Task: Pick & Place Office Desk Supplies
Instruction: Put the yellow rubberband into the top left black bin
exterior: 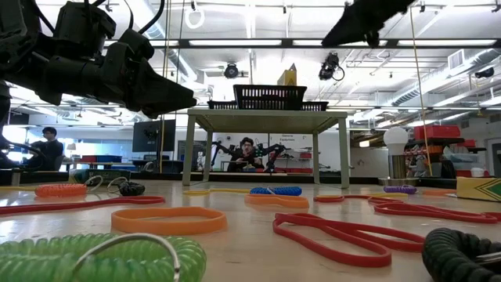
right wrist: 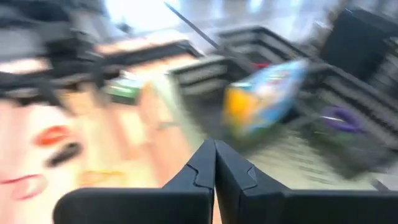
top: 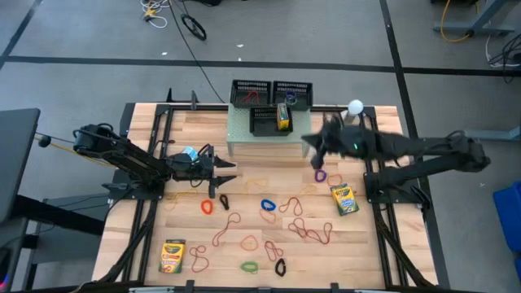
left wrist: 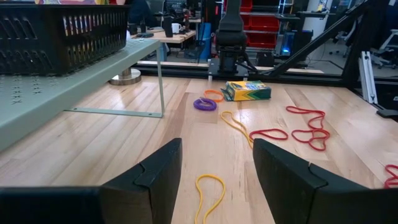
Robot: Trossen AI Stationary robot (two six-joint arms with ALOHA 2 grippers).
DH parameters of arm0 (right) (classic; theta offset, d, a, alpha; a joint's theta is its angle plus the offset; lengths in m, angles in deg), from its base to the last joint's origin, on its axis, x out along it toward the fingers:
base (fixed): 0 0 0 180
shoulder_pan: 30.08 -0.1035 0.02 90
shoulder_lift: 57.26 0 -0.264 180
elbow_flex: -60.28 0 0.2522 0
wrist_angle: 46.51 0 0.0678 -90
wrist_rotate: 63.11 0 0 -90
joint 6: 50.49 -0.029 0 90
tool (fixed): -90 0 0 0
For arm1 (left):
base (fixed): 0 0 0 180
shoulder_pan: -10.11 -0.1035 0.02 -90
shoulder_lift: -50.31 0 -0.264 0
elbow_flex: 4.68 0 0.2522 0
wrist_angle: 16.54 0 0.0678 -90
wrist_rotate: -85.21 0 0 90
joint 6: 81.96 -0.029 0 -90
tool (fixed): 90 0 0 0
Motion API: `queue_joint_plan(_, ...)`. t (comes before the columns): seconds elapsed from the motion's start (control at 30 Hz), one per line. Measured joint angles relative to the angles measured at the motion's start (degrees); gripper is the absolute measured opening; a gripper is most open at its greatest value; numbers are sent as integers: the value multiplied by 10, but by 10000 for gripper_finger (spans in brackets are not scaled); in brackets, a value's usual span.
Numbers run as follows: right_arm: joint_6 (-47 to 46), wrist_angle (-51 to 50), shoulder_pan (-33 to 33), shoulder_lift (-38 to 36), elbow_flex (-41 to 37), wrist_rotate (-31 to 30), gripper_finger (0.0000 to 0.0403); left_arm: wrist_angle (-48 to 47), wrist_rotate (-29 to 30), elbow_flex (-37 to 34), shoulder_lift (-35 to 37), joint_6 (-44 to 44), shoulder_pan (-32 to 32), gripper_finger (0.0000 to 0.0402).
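Note:
My left gripper [top: 229,167] [left wrist: 214,165] hovers open and level over the table's left middle; a yellow rubber band [left wrist: 209,193] lies on the wood below its fingers, untouched. My right gripper [top: 312,148] [right wrist: 215,155] is shut on nothing, blurred, in the air beside the riser's right end. One crayon box [top: 282,116] [right wrist: 264,96] stands in a black mesh tray [top: 269,122] on the pale green riser [top: 238,138]. Two more crayon boxes lie flat on the table, at the right [top: 344,198] [left wrist: 247,91] and at the near left [top: 172,255]. Rubber bands of several colours, among them blue [top: 269,204] and purple [top: 320,175], lie scattered.
Two more black mesh trays [top: 251,92] [top: 293,93] stand at the riser's back. A white ball [top: 355,107] sits at the far right. The arms' black frames [top: 146,187] [top: 391,191] flank the table. People sit in the room beyond [exterior: 247,153].

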Motion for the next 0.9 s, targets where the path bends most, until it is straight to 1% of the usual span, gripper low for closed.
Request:
queue_joint_plan(0.07,8,69,-43,-17,-58,-4,8,0,0,0,0,0,0,205)
queue_joint_plan(0.17,30,170,-85,-29,-137,-4,6,0,0,0,0,0,0,205)
queue_joint_plan(0.3,41,277,-108,-44,-221,-6,4,0,0,0,0,0,0,205)
queue_joint_plan(0.4,45,327,-116,-60,-263,-6,5,0,0,0,0,0,0,205)
queue_joint_plan(0.57,45,347,-125,-90,-306,-14,6,0,0,0,0,0,0,205)
queue_joint_plan(0.7,45,348,-124,-101,-323,-43,6,0,0,0,0,0,0,205)
queue_joint_plan(0.9,45,344,-124,-107,-339,-55,7,11,1,0,0,0,0,205)
